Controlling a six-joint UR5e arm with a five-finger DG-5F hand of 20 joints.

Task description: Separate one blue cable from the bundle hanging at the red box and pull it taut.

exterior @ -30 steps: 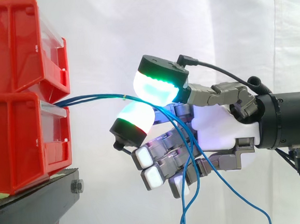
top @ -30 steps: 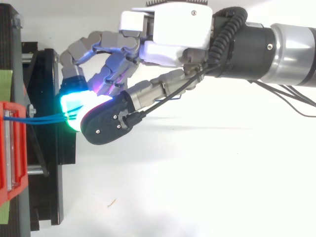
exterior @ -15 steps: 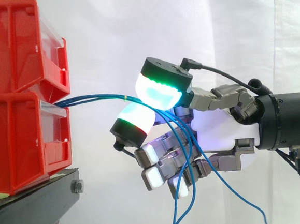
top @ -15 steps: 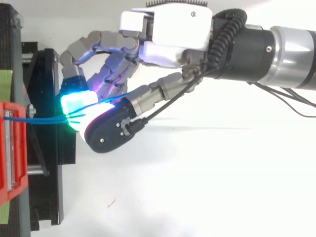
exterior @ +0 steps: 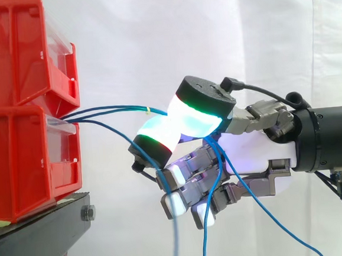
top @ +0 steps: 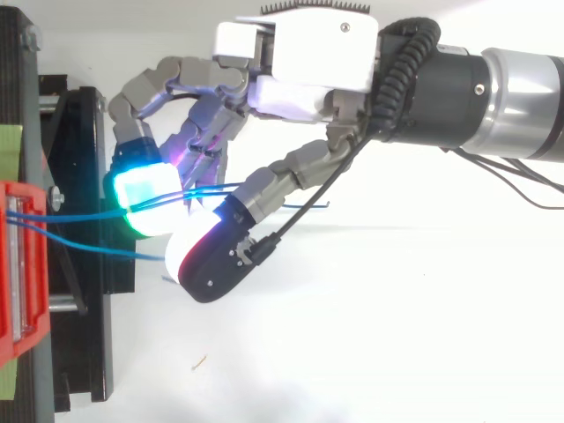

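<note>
While two stacked red bins [exterior: 25,157] sit at 9 o'clock in the side view on a black stand [exterior: 43,233], the hand [exterior: 256,151] reaches in from 3 o'clock with its fingers curled. Two of its glowing pads [exterior: 197,117] meet near the centre and pinch the blue cables [exterior: 110,111]. These run almost level from the front of the lower bin to the pads, then drape through the curled fingers and hang toward 6 o'clock. A loose cable [exterior: 175,246] leaves the same bin front, slopes down below the others, passes in front of the lower pad and drops straight toward 6 o'clock, apart from the pinched ones. A white curtain [exterior: 152,34] fills the background, with folds toward 3 o'clock. Seen from above, the stand lies along 9 o'clock with a strip of yellow-green tape [top: 9,150] on it. The white surface [top: 370,335] spreads toward 5 o'clock, with a small brown scrap [top: 201,360] near 7 o'clock.
</note>
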